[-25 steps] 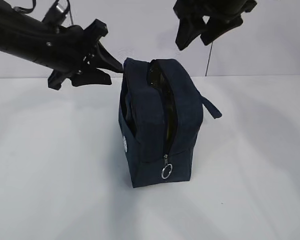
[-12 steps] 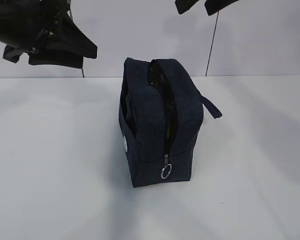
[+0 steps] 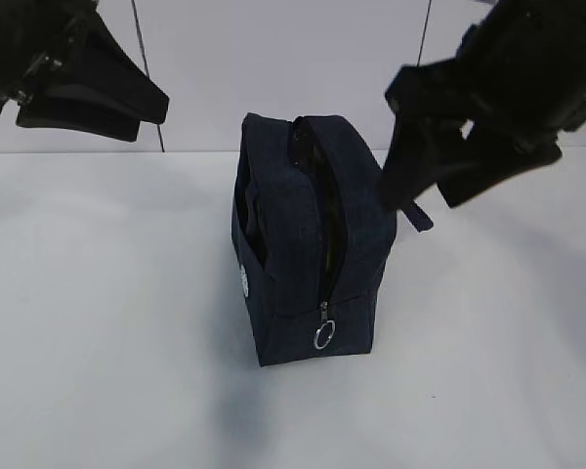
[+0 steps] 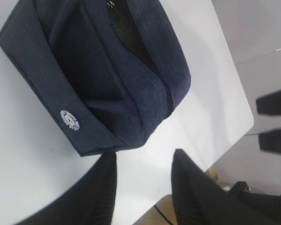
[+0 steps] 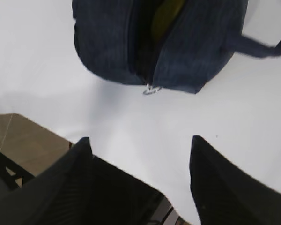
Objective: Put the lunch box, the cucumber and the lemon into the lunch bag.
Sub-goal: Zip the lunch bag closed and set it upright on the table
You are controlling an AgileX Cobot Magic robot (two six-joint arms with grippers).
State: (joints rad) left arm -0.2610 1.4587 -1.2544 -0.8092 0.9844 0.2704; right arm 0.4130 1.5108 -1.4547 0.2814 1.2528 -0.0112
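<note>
The navy lunch bag stands upright in the middle of the white table, its top zipper open and the silver ring pull hanging at the near end. It also shows in the left wrist view and the right wrist view. A yellow patch inside the open slit looks like the lemon. The lunch box and cucumber are hidden. My left gripper hangs open and empty, high to the bag's left, also seen in its wrist view. My right gripper is open and empty just right of the bag.
A loop handle sticks out of the bag's right side, close to my right gripper's fingers. The table runs back beyond the bag, and its near edge shows in the right wrist view. A pale wall stands behind.
My right gripper has come down from the top of the view to the bag's right side. My left gripper has pulled back up and to the left. The bag has not moved.
</note>
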